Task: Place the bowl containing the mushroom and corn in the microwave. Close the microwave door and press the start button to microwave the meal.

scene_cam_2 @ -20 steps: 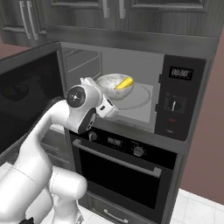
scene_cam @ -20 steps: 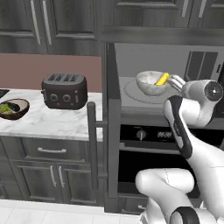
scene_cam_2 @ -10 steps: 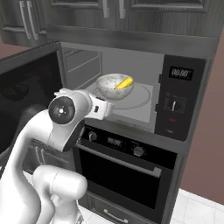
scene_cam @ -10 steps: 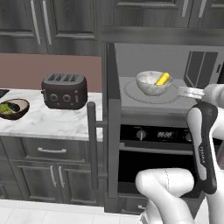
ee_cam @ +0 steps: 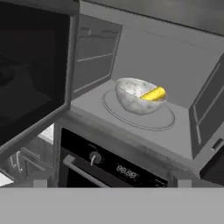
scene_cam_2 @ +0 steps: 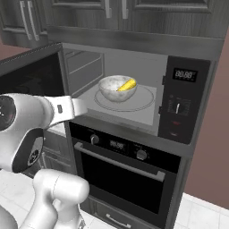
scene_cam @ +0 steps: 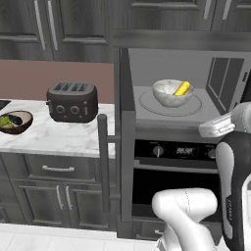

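You have one pale, grey-white speckled bowl [scene_cam: 172,93] sitting on the round turntable [scene_cam_2: 103,101] inside the microwave [scene_cam_2: 174,67], upper centre of the right base frame; it is wide and rounded, with one bright yellow corn [scene_cam: 182,88] cob leaning against its right rim. The mushroom cannot be made out in the bowl from any angle here. The microwave door [scene_cam_2: 27,85] stands swung open at the left of that frame, its dark glass facing you, and its one long vertical bar handle [scene_cam: 103,162] shows left of centre in the left base frame. The gripper [ee_cam: 111,183] has its fingers spread wide apart with nothing between them, low in the hand frame, drawn back outside the cavity and well apart from the bowl. The microwave's display reads what looks like "00:00", though too small to be sure. At the left on the marble desk [scene_cam: 59,137] you see one dark toaster [scene_cam: 72,101] and one brown bowl [scene_cam: 14,121] with green food.
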### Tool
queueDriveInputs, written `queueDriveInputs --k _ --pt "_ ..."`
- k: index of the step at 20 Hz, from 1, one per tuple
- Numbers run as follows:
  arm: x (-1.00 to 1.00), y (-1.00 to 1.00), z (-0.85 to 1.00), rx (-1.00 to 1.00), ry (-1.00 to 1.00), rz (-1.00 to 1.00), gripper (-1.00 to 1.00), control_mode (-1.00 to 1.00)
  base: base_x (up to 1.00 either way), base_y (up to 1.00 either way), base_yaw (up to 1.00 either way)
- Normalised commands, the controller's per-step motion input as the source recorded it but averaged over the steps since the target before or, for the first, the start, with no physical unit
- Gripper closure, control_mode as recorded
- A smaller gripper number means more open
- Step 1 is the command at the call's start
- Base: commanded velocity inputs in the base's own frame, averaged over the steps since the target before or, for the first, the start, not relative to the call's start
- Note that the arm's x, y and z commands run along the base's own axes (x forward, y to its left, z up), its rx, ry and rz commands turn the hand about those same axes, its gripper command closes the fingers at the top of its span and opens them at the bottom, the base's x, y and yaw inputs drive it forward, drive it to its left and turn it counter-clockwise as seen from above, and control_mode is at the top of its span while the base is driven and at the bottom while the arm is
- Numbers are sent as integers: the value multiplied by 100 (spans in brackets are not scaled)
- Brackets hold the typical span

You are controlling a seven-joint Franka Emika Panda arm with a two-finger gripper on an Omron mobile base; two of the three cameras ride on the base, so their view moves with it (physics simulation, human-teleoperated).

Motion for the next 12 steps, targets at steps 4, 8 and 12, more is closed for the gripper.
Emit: queueDriveInputs --k 4,8,12 --pt "-73 62 -4 -43 4 9 -100 -100 0 0 0" --pt "-52 45 -48 -32 -5 9 -100 -100 0 0 0" --pt "-45 57 -16 -28 -1 3 -100 -100 0 0 0"
